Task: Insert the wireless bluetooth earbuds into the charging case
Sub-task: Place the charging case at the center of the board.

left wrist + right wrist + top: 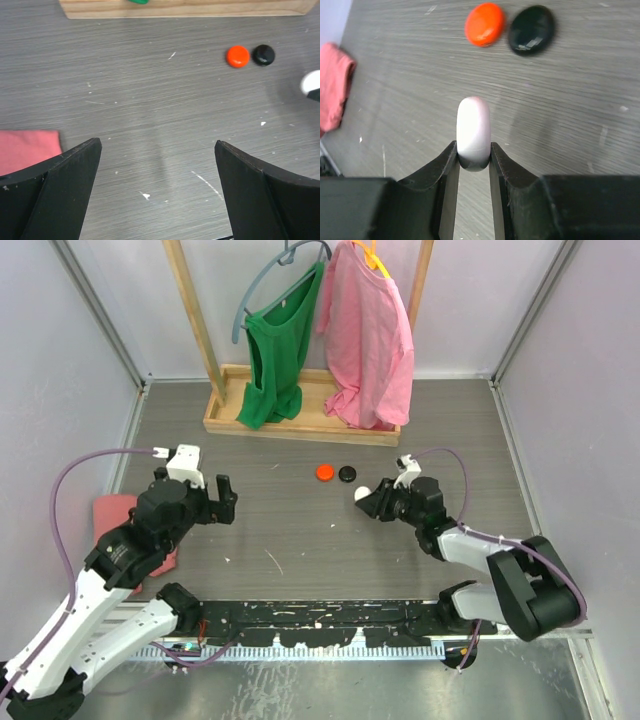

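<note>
While right gripper (473, 152) pinches the white earbud (473, 125) on edge, long axis pointing forward, orange-red earbud (485, 24) and black earbud (531, 30) lie side by side on table (580, 100) just ahead, nearer it than left gripper (157, 145), spread wide, empty. No charging case in view.

Far back on the grey table (300, 530): a wooden rack (290, 427) with a green top (275, 350) on a grey hanger (262, 285), just beside a pink shirt (370, 340). At the left edge, a pink cloth (112, 510). Near the middle, a thin white scratch (273, 562).
</note>
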### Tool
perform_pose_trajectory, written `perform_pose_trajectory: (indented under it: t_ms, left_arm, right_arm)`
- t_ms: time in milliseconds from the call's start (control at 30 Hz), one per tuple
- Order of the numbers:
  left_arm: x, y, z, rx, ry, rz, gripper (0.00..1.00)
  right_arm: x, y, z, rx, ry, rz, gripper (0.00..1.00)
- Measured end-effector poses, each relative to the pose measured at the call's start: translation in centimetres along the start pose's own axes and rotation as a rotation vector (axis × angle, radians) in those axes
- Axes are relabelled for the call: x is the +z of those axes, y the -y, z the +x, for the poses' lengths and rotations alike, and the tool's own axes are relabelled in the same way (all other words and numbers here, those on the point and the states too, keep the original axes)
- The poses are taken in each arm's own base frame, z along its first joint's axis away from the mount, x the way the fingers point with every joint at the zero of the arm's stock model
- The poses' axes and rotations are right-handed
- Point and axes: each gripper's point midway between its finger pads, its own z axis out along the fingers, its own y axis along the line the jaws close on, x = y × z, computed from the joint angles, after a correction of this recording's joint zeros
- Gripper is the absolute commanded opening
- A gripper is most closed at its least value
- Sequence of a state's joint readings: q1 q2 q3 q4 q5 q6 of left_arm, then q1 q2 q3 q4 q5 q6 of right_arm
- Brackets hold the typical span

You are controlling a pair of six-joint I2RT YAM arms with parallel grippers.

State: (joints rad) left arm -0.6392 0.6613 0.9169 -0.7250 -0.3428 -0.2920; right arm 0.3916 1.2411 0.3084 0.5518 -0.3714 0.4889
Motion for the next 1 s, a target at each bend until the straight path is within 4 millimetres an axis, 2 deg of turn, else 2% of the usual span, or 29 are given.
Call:
perform_pose_trajectory:
  t_ms: [233,333,433,567,700,833,1000]
  left_arm:
    - [0.0,-1.9,1.6,0.046,0.006,-0.064,0.98]
    - [0.0,-2.2,1.9,0.046,0.01,-0.071,0.98]
    - [-0.2,-2.8,1.6,0.028,0.03,-0.087,0.98]
    - [-0.3,-3.8,1.2,-0.007,0.044,-0.121,0.98]
    - [-0.4,-4.4,1.1,-0.039,0.055,-0.129,0.98]
    - [-0.6,-4.4,1.0,-0.053,0.064,-0.12,0.98]
    - [-0.7,-4.4,1.0,-0.062,0.068,-0.108,0.98]
  right_arm:
    - [0.7,5.5,1.1,0.205,-0.016,0.183,0.12]
    - [1.6,6.7,0.9,0.25,-0.018,0.222,0.16]
    - [3.2,7.6,-0.2,0.276,-0.016,0.236,0.19]
    - [5.1,8.2,-1.3,0.301,-0.01,0.233,0.31]
    - [6.3,8.4,-2.0,0.32,-0.006,0.225,0.47]
    - [6.6,8.1,-2.7,0.333,0.0,0.212,0.62]
    - [6.7,8.0,-3.5,0.326,0.006,0.223,0.72]
